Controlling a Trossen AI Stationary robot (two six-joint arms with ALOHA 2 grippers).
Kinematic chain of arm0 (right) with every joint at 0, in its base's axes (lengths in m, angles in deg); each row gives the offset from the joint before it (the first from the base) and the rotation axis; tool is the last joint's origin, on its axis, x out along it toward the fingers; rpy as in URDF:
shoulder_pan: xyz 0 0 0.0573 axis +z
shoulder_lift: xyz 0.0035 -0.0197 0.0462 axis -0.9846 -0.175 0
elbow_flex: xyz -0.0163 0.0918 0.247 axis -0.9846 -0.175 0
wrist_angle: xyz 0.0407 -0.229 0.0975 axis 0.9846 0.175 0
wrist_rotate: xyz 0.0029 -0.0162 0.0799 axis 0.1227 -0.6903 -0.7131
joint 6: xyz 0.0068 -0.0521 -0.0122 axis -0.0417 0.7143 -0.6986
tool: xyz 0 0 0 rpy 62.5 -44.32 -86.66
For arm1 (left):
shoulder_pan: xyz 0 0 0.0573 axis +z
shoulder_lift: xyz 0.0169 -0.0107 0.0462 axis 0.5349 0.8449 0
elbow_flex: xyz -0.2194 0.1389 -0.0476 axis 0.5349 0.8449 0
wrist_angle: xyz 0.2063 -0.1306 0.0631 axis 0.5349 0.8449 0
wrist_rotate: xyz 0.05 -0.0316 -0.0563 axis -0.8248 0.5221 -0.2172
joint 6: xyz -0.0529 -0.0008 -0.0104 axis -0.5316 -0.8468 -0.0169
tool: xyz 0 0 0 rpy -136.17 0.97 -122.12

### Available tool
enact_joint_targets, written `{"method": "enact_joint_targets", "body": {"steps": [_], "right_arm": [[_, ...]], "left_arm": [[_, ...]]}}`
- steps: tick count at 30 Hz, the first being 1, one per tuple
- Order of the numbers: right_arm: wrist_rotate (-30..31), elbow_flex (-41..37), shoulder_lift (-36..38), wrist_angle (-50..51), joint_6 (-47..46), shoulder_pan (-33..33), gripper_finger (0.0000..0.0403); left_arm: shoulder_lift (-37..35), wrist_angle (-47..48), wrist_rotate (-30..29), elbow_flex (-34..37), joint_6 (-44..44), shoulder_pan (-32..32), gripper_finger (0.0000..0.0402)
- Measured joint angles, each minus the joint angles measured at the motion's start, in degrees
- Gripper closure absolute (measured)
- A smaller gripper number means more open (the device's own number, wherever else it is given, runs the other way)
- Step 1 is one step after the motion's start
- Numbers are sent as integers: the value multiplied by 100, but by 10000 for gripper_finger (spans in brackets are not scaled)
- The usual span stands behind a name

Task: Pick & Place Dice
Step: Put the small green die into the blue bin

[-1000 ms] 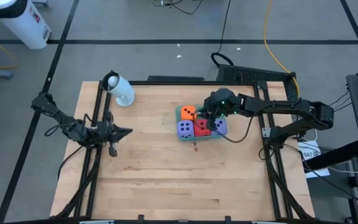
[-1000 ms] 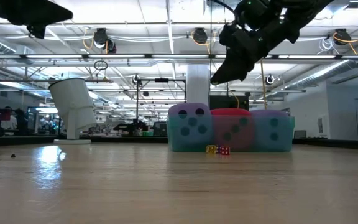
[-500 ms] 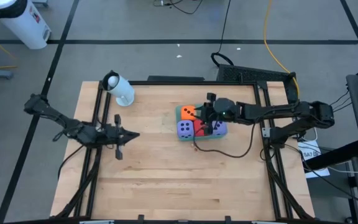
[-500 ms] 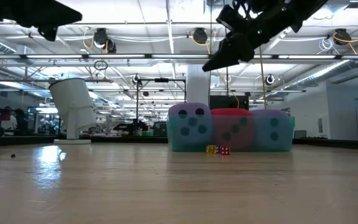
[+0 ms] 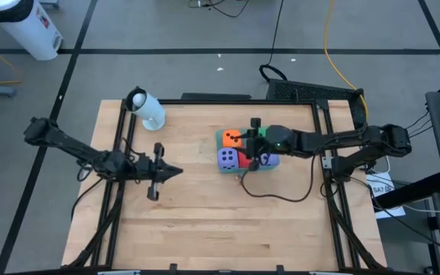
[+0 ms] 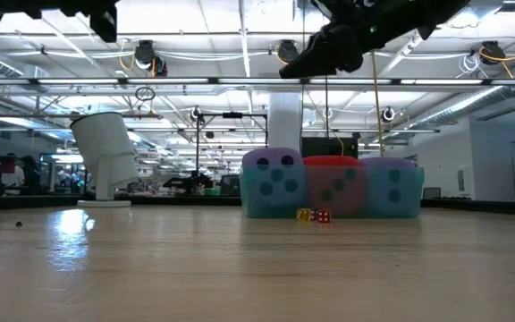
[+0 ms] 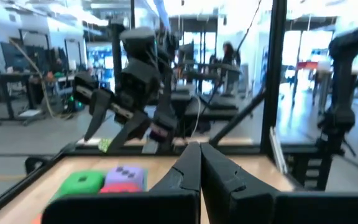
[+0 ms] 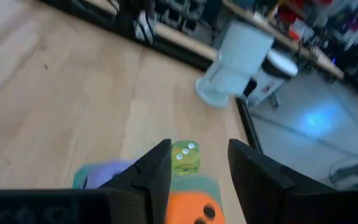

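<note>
Since 1 second ago: right hand (image 5: 251,137) lifted off the dice cluster and swung toward the orange die (image 5: 232,138), fingers parted with nothing between them; left hand (image 5: 176,172) advanced farther over the tabletop (image 5: 205,221) toward the centre, fingers pressed shut and empty, high above the wood. Dice unmoved, packed together touching near the tabletop's middle: orange die at the back, purple die (image 5: 226,158) in front of it, red die (image 5: 245,159) beside that, second purple die (image 5: 270,160) on the far right, green die (image 7: 82,182) at the back, largely under the right arm in the high view. From the low view: purple, red and purple in 1 row, with 2 tiny dice (image 6: 312,216) resting on the wood just in front. White cup-like object (image 5: 145,110) tilted near the back-left corner, well apart from the dice.
</note>
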Motion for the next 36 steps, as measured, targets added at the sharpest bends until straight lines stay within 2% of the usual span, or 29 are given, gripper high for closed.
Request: {"method": "enact_joint_targets", "body": {"steps": [4, 10, 13, 19, 24, 36], "right_arm": [[-291, 0, 0, -496, 256, 71, 255], [-269, 0, -2, -564, 267, 56, 256], [-356, 0, -2, -609, 257, 57, 256], [-1125, -2, -2, -993, 54, 49, 251], [-1147, -2, -2, -797, -85, 51, 250], [419, -2, -2, 898, 79, 63, 250]], "left_arm": [[296, -504, 125, 0, -8, 212, 400], [392, -678, 89, 0, -63, 681, 400], [387, -803, 453, -100, -129, 1080, 400], [388, -564, 1470, -171, -379, 1643, 401], [392, 66, 1590, -90, -442, 1651, 401], [340, 230, 1585, -90, -71, 1651, 397]]}}
